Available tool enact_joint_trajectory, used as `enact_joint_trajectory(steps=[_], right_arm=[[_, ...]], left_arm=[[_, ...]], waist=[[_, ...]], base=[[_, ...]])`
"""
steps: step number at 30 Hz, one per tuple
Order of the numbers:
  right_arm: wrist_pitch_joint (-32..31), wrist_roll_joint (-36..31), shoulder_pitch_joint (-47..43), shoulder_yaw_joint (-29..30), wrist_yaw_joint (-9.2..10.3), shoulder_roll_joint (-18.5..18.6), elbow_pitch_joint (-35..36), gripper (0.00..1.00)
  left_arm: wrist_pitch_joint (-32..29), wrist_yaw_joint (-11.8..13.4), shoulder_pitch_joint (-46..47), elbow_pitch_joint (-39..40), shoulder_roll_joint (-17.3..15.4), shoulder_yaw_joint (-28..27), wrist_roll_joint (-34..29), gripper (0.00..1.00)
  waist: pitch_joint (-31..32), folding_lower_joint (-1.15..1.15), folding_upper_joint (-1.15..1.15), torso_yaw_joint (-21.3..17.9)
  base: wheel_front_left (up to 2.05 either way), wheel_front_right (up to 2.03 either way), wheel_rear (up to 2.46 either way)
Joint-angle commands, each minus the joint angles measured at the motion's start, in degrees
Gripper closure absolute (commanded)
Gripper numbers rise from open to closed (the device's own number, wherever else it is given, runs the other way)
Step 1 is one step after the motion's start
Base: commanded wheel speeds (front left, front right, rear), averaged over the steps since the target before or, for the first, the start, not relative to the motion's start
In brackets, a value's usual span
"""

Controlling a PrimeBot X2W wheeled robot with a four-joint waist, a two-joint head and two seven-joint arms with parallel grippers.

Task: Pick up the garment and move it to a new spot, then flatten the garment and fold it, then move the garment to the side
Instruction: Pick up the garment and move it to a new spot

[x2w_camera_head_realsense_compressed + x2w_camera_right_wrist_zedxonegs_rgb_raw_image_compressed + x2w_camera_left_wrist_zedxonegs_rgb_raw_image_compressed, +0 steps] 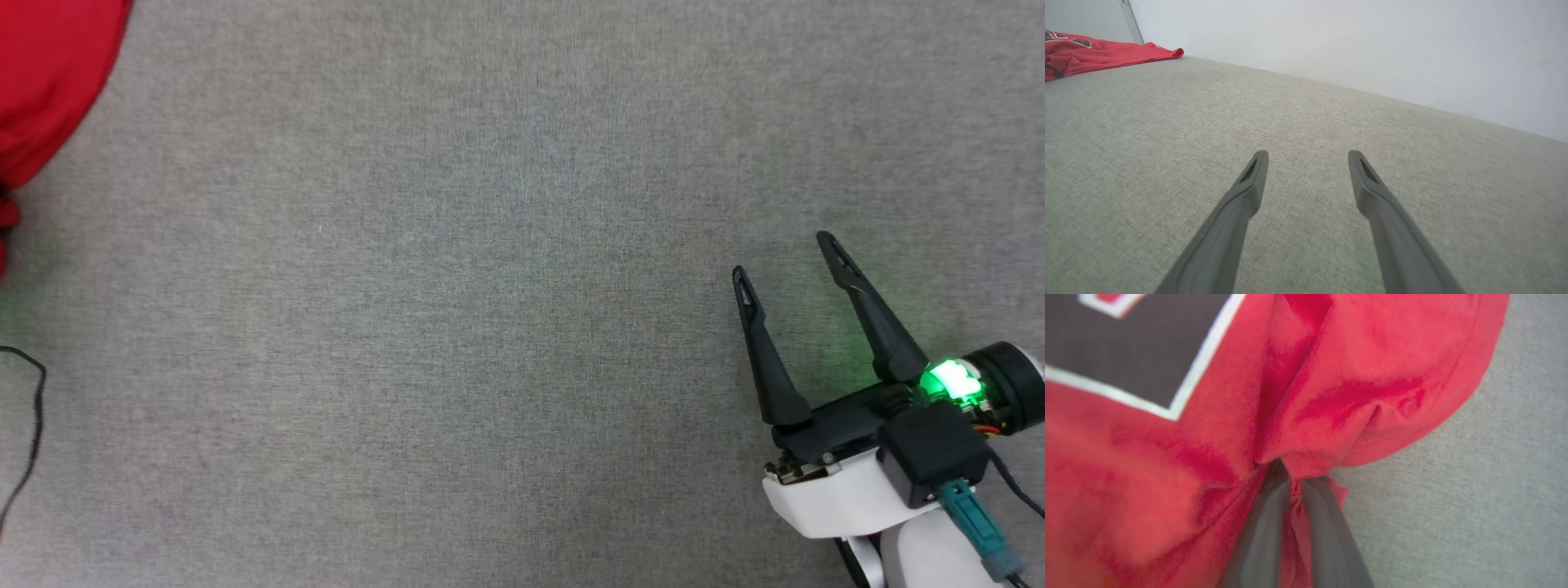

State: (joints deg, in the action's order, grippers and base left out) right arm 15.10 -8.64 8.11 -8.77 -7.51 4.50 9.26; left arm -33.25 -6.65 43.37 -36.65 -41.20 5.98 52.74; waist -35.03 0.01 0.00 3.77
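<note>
The garment is red and lies at the far left edge of the head view on the grey fabric surface. Up close in the left wrist view the garment shows red folds and a black print with a white outline. My left gripper is shut on a pinched fold of its red cloth, which sticks out between the two fingers. At the lower right of the head view my right gripper stands open over bare surface, far from the garment. In the right wrist view the right gripper is open, with the garment at the far upper left.
A thin black cable curls at the left edge of the head view. A pale wall rises behind the grey surface in the right wrist view.
</note>
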Motion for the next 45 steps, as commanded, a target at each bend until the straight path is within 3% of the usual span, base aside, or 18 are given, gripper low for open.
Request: enact_joint_trajectory(steps=[1, 8, 16, 23, 26, 31, 32, 37, 45], right_arm=[[0.10, 0.01, 0.37, -0.42, 0.04, 0.16, -0.27, 0.00], [0.10, 0.64, -1.79, -1.57, 0.04, -0.59, -2.33, 0.00], [0.10, 1.37, -5.11, -2.13, 0.04, -1.41, -4.76, 0.00], [0.10, 1.86, -6.76, -2.17, 0.04, -1.67, -6.01, 0.00], [0.10, 2.27, -7.34, -1.92, 0.04, -1.66, -6.15, 0.00], [0.10, 3.01, -7.67, -0.83, 0.04, -1.67, -5.88, 0.00], [0.10, 3.01, -7.67, -0.83, 0.04, -1.67, -5.88, 0.00], [0.10, 3.27, -7.95, 0.26, 0.04, -1.67, -5.68, 0.00], [0.10, 4.67, -6.80, 4.24, 0.04, -1.69, -4.57, 0.00]], left_arm=[[0.90, -0.54, -1.77, -1.00, 2.17, 1.36, -0.03, 1.00], [10.34, -0.77, -2.96, 2.97, 0.19, 1.65, 2.58, 1.00], [23.98, -0.78, -5.58, 19.24, -3.07, 8.20, 6.12, 1.00], [28.76, -0.78, -3.45, 27.87, -1.92, 14.82, 5.70, 1.00], [29.20, -0.79, -2.69, 30.50, 0.39, 17.80, 4.98, 1.00], [30.86, 0.47, -1.14, 34.06, 7.58, 21.94, 3.01, 1.00], [30.86, 0.47, -1.14, 34.06, 7.58, 21.94, 3.01, 1.00], [33.00, 2.64, -0.60, 37.02, 15.61, 26.13, 1.06, 1.00], [35.00, 2.14, -3.51, 31.06, 26.51, 38.52, -4.90, 1.00]], waist=[[2.10, -0.01, 0.00, 0.25], [10.42, -0.01, 0.00, 0.21], [19.82, -0.01, 0.00, -0.10], [25.41, -0.01, 0.00, -1.78], [27.00, -0.01, 0.00, -2.93], [28.29, -0.01, 0.00, -5.62], [28.29, -0.01, 0.00, -5.62], [28.22, -0.01, 0.00, -9.20], [25.79, -0.01, 0.00, -15.04]], base=[[0.00, 0.00, 0.00], [0.00, 0.00, 0.00], [0.00, 0.00, 0.00], [0.00, 0.00, 0.00], [0.00, 0.00, 0.00], [0.00, 0.00, 0.00], [0.00, 0.00, 0.00], [0.00, 0.00, 0.00], [0.00, 0.00, 0.00]])
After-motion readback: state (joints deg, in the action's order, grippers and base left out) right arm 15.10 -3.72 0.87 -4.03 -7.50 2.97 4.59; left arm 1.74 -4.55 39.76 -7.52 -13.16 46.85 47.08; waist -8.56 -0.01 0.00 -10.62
